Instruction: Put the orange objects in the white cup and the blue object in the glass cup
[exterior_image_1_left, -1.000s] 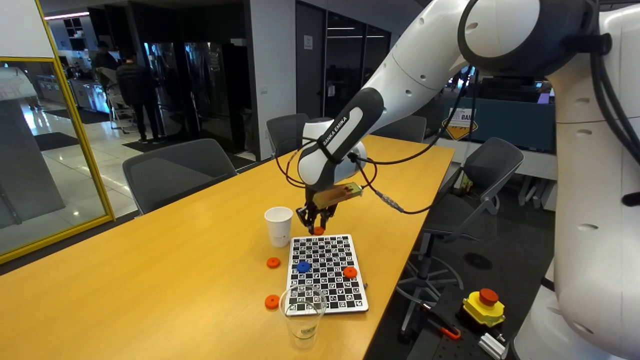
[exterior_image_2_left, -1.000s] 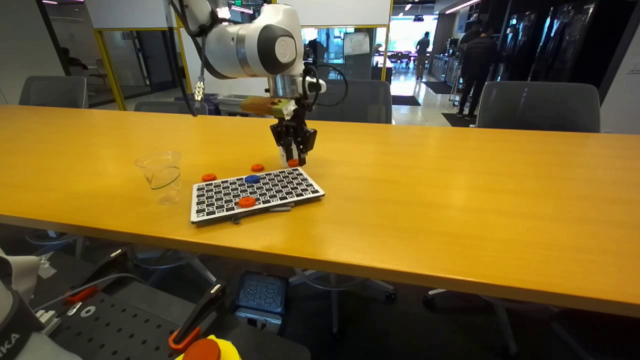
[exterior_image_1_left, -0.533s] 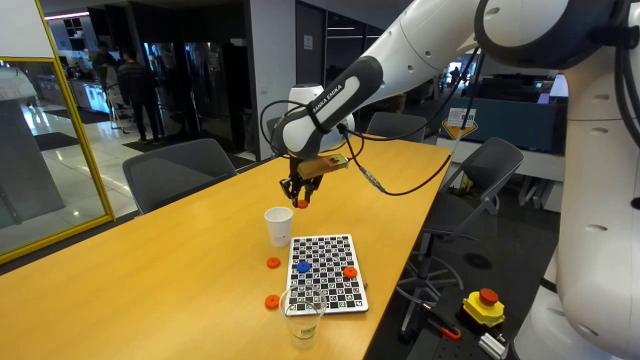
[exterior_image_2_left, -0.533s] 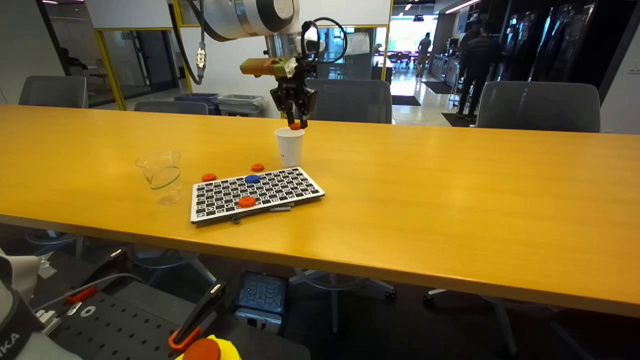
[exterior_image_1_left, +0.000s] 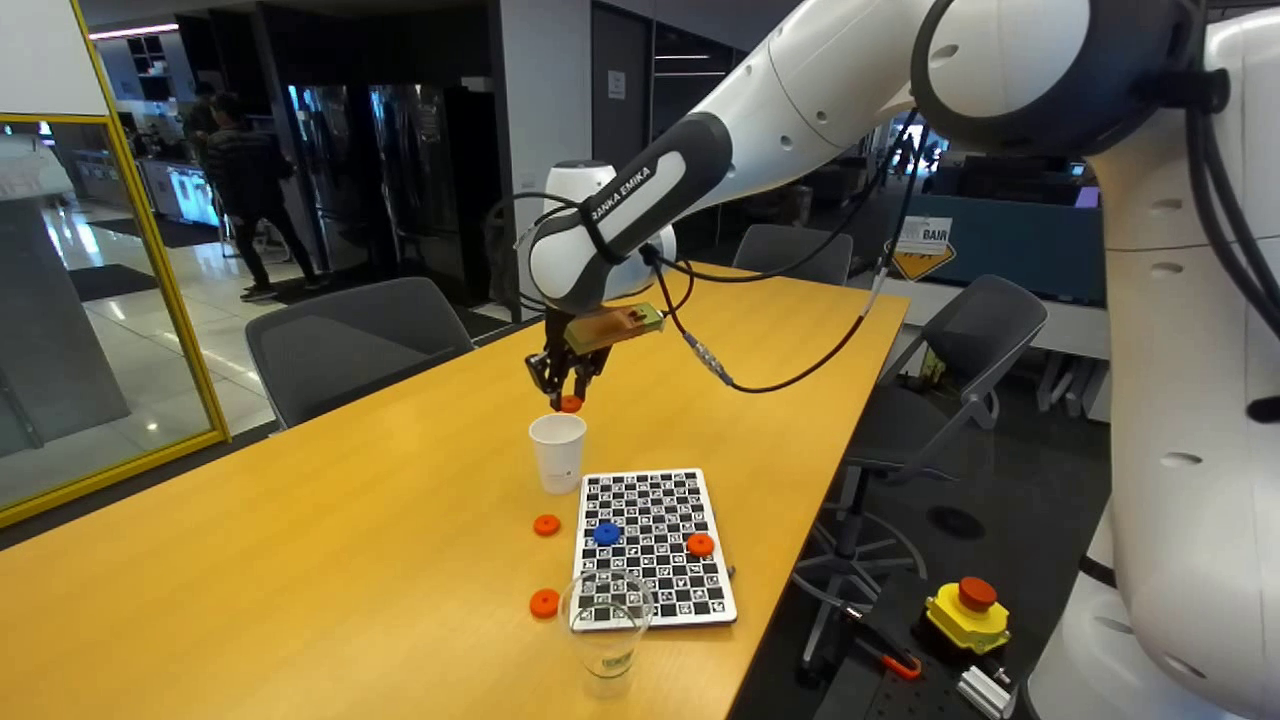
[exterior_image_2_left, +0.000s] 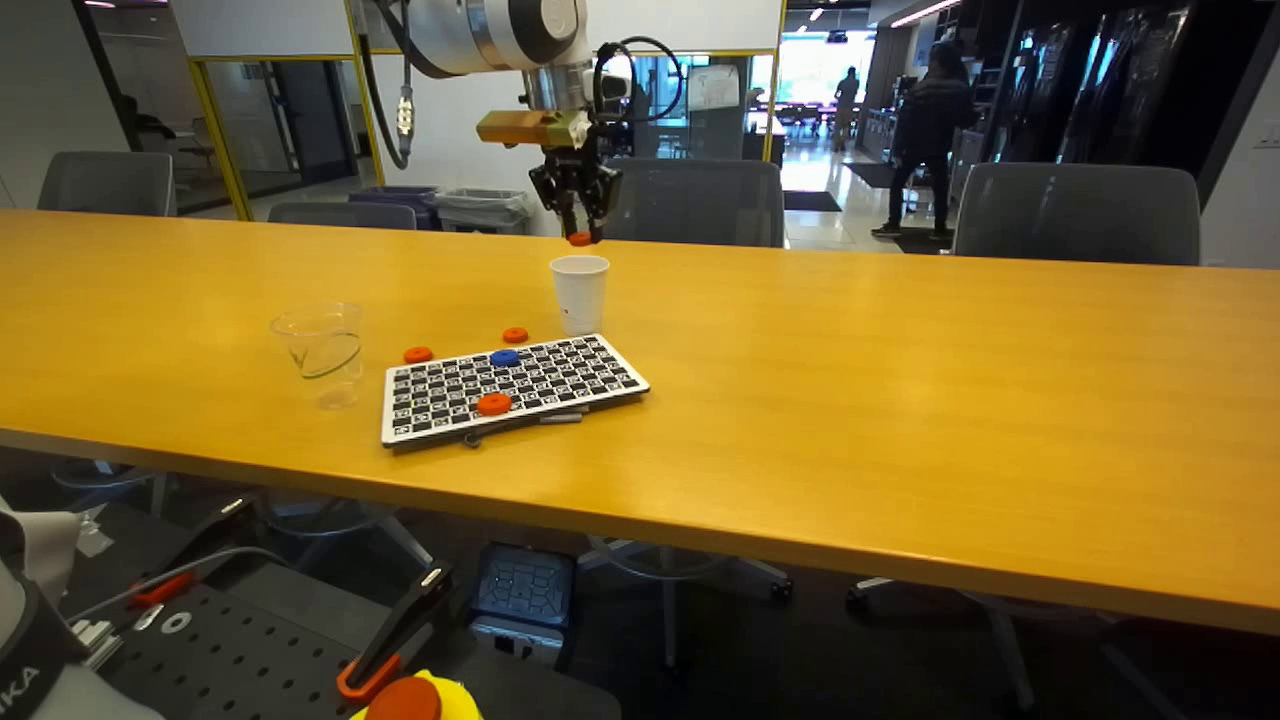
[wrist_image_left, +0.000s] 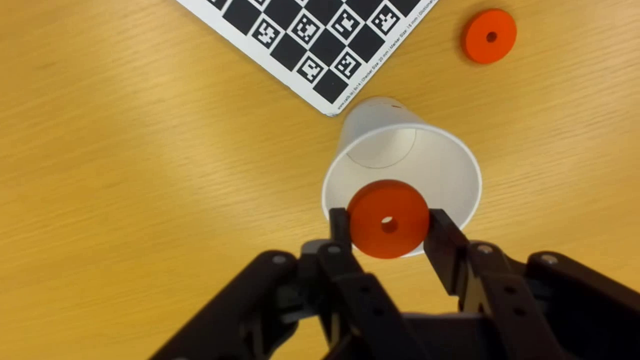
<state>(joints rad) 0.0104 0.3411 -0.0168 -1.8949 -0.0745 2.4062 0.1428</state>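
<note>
Wrist view — orange disc (wrist_image_left: 388, 206), centrally holed

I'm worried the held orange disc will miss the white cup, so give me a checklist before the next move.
1. Grip on the orange disc: ok, the gripper is shut on it.
2. White cup upright: ok, standing on the table.
3. Disc clear of the cup: ok, an exterior view shows a gap.
4. Disc centred over the opening: cannot tell; in the wrist view it covers part of the cup's edge.
5. Blue disc and three other orange discs out of the way: ok, all lie outside the cup.
</note>
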